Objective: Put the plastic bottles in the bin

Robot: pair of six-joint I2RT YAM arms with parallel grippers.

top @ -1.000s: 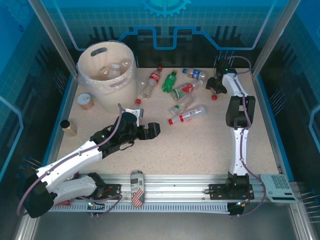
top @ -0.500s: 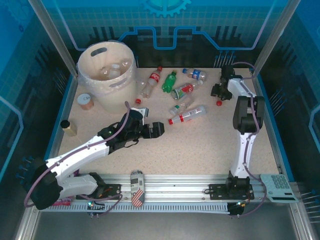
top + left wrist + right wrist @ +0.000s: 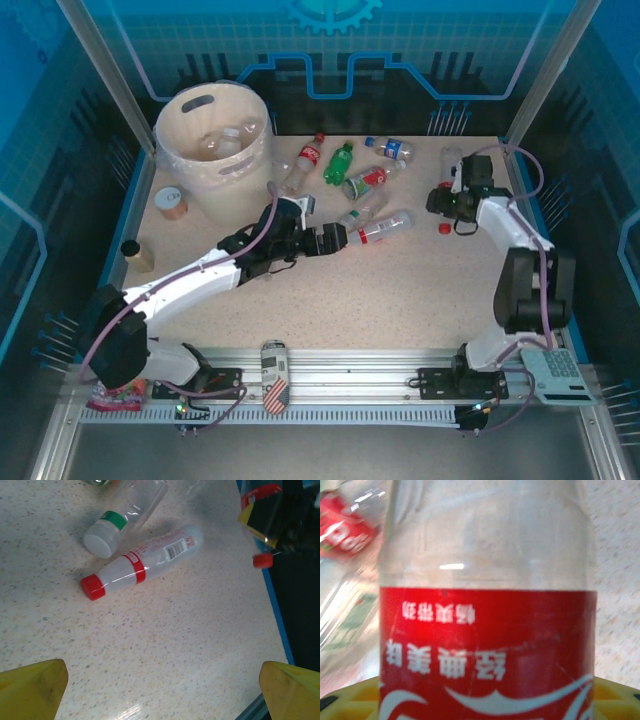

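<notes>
Slippage was your risk: your right gripper [image 3: 448, 205] at the upper right clasped a smooth red-labelled bottle [image 3: 487, 630] far from the bin [image 3: 230, 180] at upper left; your left gripper [image 3: 340, 238], jaws wide, could have rolled the red-capped bottle [image 3: 145, 562] away.

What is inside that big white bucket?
A few clear bottles lie at the bottom of the bucket. Its near wall hides part of the floor, so the exact count is uncertain.

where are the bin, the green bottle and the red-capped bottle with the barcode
bin [image 3: 222, 190]: top external view, front wall
green bottle [image 3: 338, 164]: top external view, mid body
red-capped bottle [image 3: 146, 560]: left wrist view, mid body
</notes>
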